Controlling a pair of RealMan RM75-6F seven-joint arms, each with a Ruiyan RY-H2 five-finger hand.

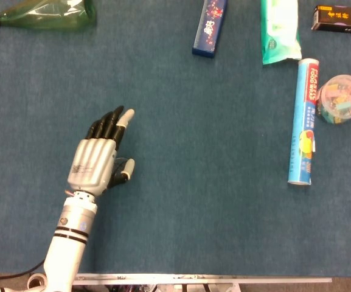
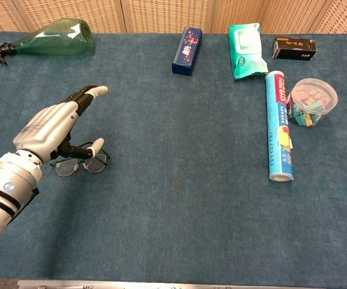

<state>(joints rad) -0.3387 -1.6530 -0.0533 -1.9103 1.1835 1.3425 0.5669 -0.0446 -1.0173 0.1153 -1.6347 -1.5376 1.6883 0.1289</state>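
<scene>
Reaching stage: left hand [image 2: 53, 129] open, fingers spread, holding nothing, poised over glasses [image 2: 80, 164] lying on counter [image 2: 179, 180] beneath thumb; next, lower and pinch frame, judging by pose.

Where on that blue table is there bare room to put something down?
The widest bare stretch lies between the left hand over the glasses and the food wrap roll. The near edge of the table is bare too. The far right is crowded: wipes pack, black box, clip tub.
</scene>
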